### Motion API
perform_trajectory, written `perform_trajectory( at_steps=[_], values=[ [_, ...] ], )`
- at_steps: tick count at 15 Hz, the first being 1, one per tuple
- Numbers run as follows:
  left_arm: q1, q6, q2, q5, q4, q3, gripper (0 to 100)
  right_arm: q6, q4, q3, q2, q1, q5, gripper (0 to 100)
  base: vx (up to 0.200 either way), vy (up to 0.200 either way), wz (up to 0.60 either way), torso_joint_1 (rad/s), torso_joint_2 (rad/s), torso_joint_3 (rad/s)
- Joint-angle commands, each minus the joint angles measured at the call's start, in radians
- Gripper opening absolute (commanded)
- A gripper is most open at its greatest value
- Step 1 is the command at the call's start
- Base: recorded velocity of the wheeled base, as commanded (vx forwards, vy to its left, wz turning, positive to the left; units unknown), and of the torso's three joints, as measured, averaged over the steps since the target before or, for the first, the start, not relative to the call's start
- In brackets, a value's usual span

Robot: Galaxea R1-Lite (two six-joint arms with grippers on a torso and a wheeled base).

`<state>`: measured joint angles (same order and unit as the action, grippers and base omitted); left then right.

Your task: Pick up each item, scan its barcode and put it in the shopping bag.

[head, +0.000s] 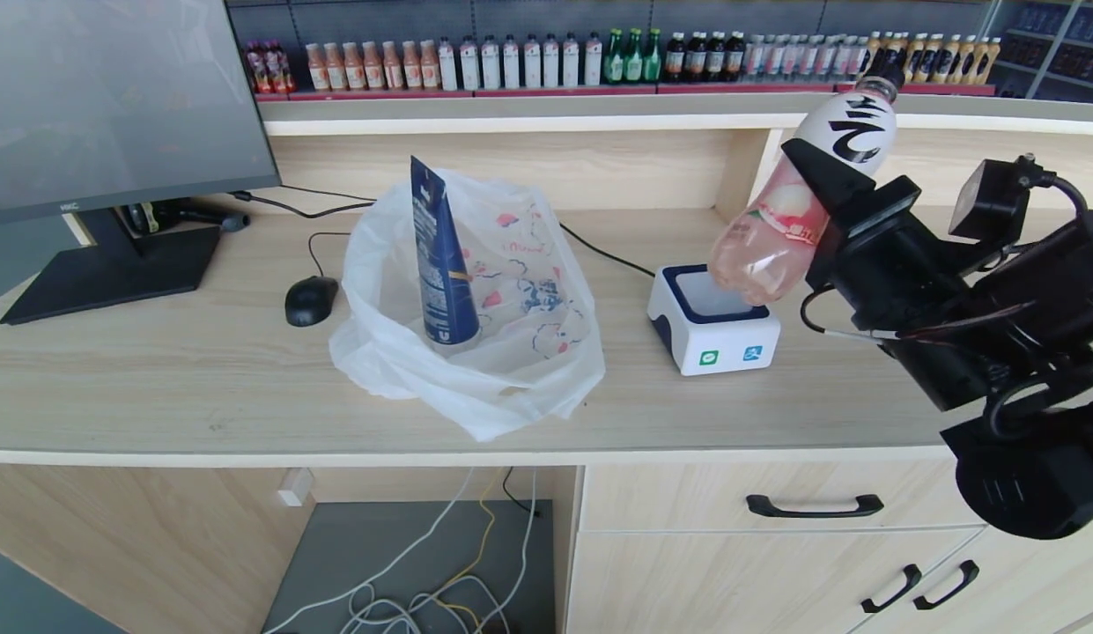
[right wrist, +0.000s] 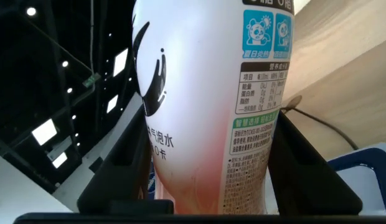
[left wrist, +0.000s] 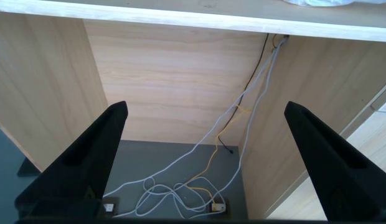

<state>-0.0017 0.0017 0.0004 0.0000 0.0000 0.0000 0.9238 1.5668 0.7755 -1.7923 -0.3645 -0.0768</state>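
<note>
Pink bottle (head: 771, 242) pinched between right gripper (right wrist: 208, 168) jaws — base over scanner (head: 715, 342), left gripper (left wrist: 205, 111) spread

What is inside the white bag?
A tall dark blue tube stands upright in the bag, its top poking out. The bag's crumpled sides cover the bottom, so anything else lying in there cannot be seen.

Counter: pale wood-grain counter (head: 203, 370)
Drawers: pale wooden drawers (head: 687, 563), black bar handles (head: 815, 506)
Back: dark shelf of bottled drinks (head: 546, 62)
Floor: grey floor panel (head: 335, 546)
</note>
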Motion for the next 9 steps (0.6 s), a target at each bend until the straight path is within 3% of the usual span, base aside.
perform_trajectory(
  at_steps=[1,3,4,5,9],
  values=[
    [0.0,0.0,0.0,0.0,0.0,0.0,100,-0.076,-0.001,-0.002,0.071,-0.077,-0.003,0,0.0,0.0,0.0,0.0,0.0,0.0],
    [0.0,0.0,0.0,0.0,0.0,0.0,100,-0.177,-0.002,-0.015,0.088,-0.157,-0.017,0,0.0,0.0,0.0,0.0,0.0,0.0],
    [0.0,0.0,0.0,0.0,0.0,0.0,100,-0.177,-0.002,-0.015,0.088,-0.157,-0.017,0,0.0,0.0,0.0,0.0,0.0,0.0],
    [0.0,0.0,0.0,0.0,0.0,0.0,100,-0.306,-0.002,-0.036,0.067,-0.162,-0.018,0,0.0,0.0,0.0,0.0,0.0,0.0],
    [0.0,0.0,0.0,0.0,0.0,0.0,100,-0.573,-0.001,-0.044,0.065,-0.168,-0.069,0,0.0,0.0,0.0,0.0,0.0,0.0]
  ],
)
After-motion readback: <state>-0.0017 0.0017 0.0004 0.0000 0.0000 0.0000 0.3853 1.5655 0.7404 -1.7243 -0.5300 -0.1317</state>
